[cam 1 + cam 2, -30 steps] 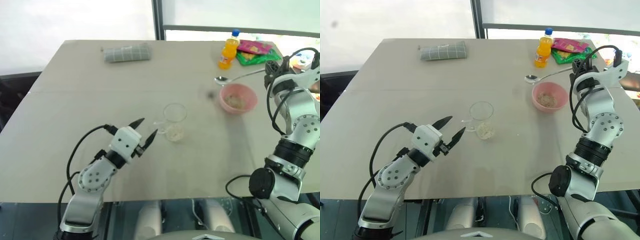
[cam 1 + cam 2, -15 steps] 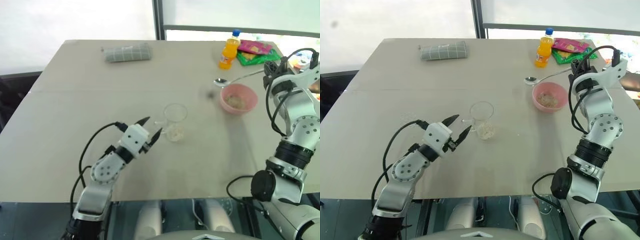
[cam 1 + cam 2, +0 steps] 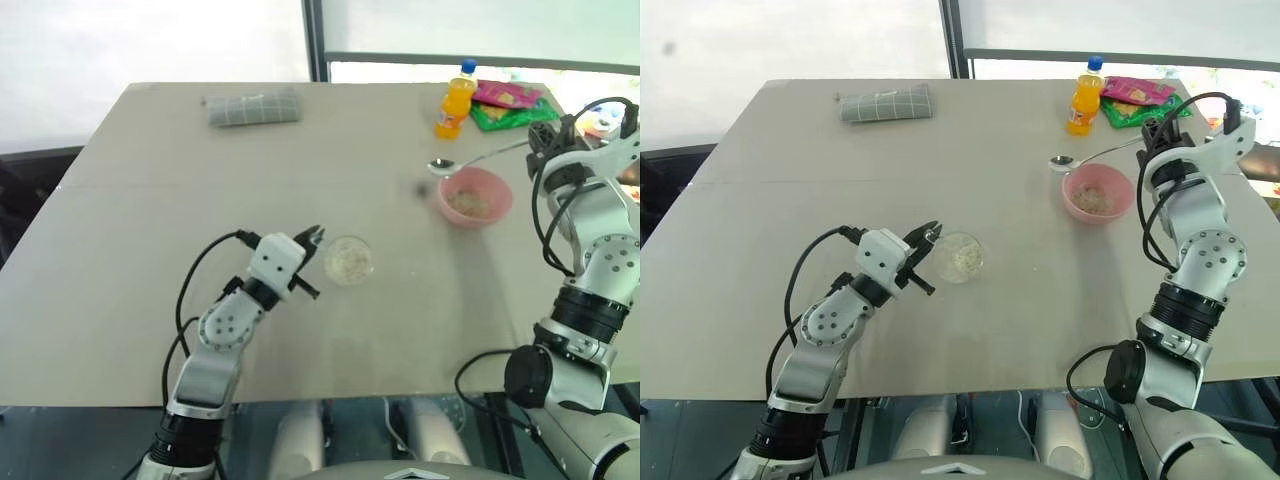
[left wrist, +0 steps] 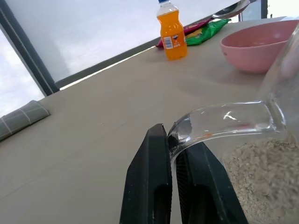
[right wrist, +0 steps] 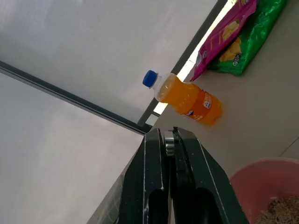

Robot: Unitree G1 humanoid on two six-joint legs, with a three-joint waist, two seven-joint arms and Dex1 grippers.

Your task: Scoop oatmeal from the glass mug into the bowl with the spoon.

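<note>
Clear glass is slippery, so the thing to get right here is the hold on the mug's handle. The left pincer has its two black fingers pinched narrow on that thin glass loop, with the mug body and the oatmeal inside it just past the fingertips. I'd say keep that grip firm and the cup flat on the table so it doesn't twist when the spoon digs in; a tilt would spill flakes.

The right pincer is clamped shut on the spoon handle. The spoon's scoop end sticks out away from the fingers, hanging above the far rim of the pink bowl, which sits just below and in front of that pincer. There's oatmeal in the bowl too. The mug is well apart from the right pincer, so the spoon needs to travel over to it next, I reckon.

Pose-wise: the left arm lies low, forearm reaching forward with the pincer roughly level. The right arm is raised higher, wrist rolled over, spoon held about level.
</note>
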